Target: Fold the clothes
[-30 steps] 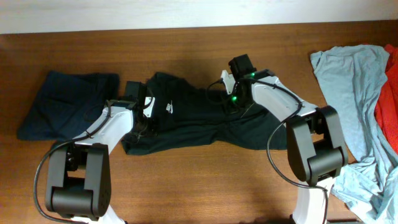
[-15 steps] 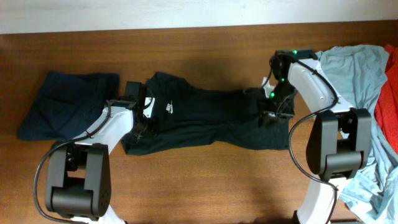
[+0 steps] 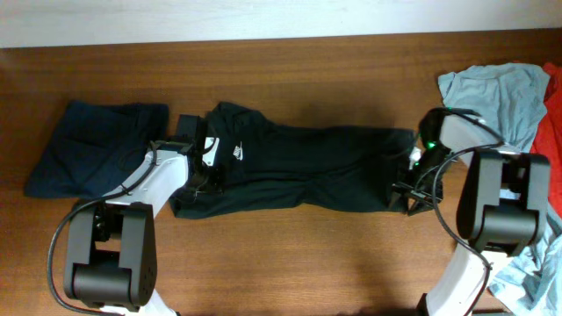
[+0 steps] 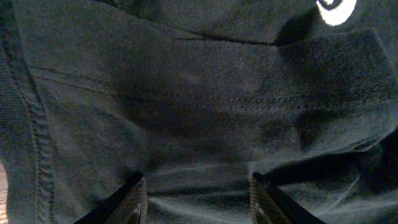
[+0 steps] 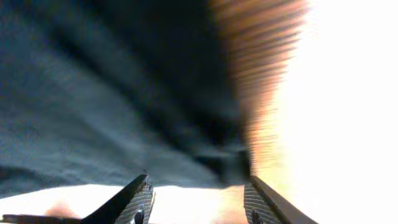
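Filling L wrist view: black tee (image 4: 199, 93)

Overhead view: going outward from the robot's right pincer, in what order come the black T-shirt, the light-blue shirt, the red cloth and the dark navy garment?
Starting from the right pincer:
1. Black T-shirt, right beside the pincer, stretching away to the left.
2. Light-blue shirt, off to the right.
3. Red cloth, beyond the blue one, at the far right.
4. Dark navy garment, far left.
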